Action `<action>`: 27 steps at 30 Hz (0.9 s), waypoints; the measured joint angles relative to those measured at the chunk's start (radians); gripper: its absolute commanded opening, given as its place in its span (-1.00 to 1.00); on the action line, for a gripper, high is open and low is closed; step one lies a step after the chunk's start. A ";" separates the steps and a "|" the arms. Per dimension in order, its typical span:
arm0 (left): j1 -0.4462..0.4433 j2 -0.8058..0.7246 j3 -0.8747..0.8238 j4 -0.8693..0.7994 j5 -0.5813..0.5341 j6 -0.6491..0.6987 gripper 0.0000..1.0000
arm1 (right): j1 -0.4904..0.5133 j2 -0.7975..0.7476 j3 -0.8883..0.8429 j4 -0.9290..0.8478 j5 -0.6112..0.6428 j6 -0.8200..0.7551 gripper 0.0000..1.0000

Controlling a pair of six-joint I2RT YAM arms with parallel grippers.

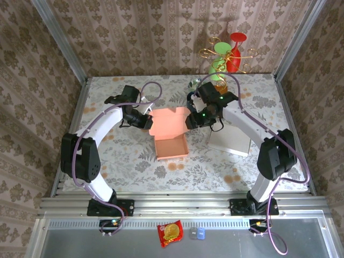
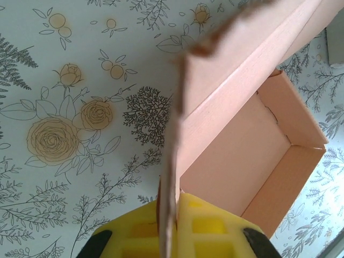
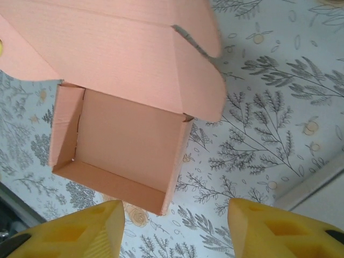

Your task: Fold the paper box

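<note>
Top view: pink paper box (image 1: 171, 144) at the middle of the flowered table (image 1: 107, 156), tray open upward, lid (image 1: 169, 118) raised on its far side. Left gripper (image 1: 144, 121) at the lid's left edge, right gripper (image 1: 192, 121) at its right edge. White board (image 1: 231, 141) right of the box; snack packet (image 1: 170, 233) on the near rail.

Left wrist view: yellow fingers (image 2: 207, 228) closed on the edge of a box flap (image 2: 171, 177).

Right wrist view: yellow fingers (image 3: 80, 231) spread apart, nothing between them; box beyond, lid tilted.
</note>
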 measured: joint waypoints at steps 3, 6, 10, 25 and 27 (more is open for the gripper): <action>0.000 0.000 0.000 0.000 -0.004 0.004 -1.00 | -0.006 0.048 0.038 -0.001 0.022 -0.016 0.12; 0.000 0.000 0.000 0.000 -0.009 0.011 -1.00 | -0.013 0.111 0.101 0.000 0.041 -0.035 0.12; 0.000 0.000 0.000 0.000 -0.016 0.020 -1.00 | -0.021 0.179 0.172 -0.003 0.047 -0.060 0.10; 0.002 0.003 0.000 0.000 -0.020 0.023 -1.00 | -0.025 0.294 0.284 -0.058 -0.045 -0.118 -0.42; 0.002 0.007 0.000 0.000 -0.023 0.022 -1.00 | -0.025 0.294 0.283 -0.058 -0.050 -0.116 -0.59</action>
